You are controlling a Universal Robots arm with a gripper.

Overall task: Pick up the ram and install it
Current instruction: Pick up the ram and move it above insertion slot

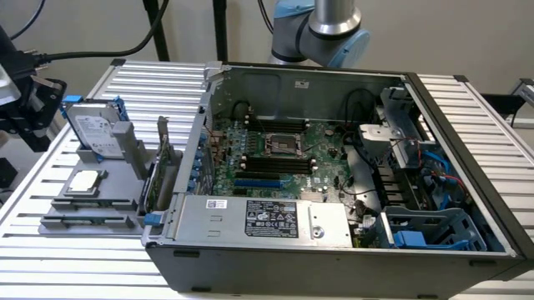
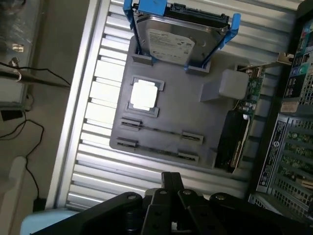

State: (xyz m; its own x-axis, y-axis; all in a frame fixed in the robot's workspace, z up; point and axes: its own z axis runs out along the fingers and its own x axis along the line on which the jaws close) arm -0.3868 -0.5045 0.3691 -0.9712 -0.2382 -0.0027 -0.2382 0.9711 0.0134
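Observation:
Two thin ram sticks stand on edge in holders on the grey parts tray (image 2: 171, 112), one (image 2: 161, 131) just behind the other (image 2: 152, 149); in the exterior view they are the dark strips (image 1: 92, 203) at the tray's front. My gripper (image 2: 171, 177) hovers above the slatted table beside the tray, a short way from the nearer stick. Its fingers are pressed together and hold nothing. In the exterior view the gripper (image 1: 34, 122) hangs at the far left, above the table edge. The motherboard's black memory slots (image 1: 276, 165) lie inside the open computer case (image 1: 334, 250).
On the tray also sit a hard drive (image 2: 176, 41) in a blue bracket, a square processor (image 2: 144, 94), and an upright green expansion card (image 1: 159, 169) at the case side. Cables hang off the exterior view's left. The arm's base (image 1: 326, 25) rises behind the case.

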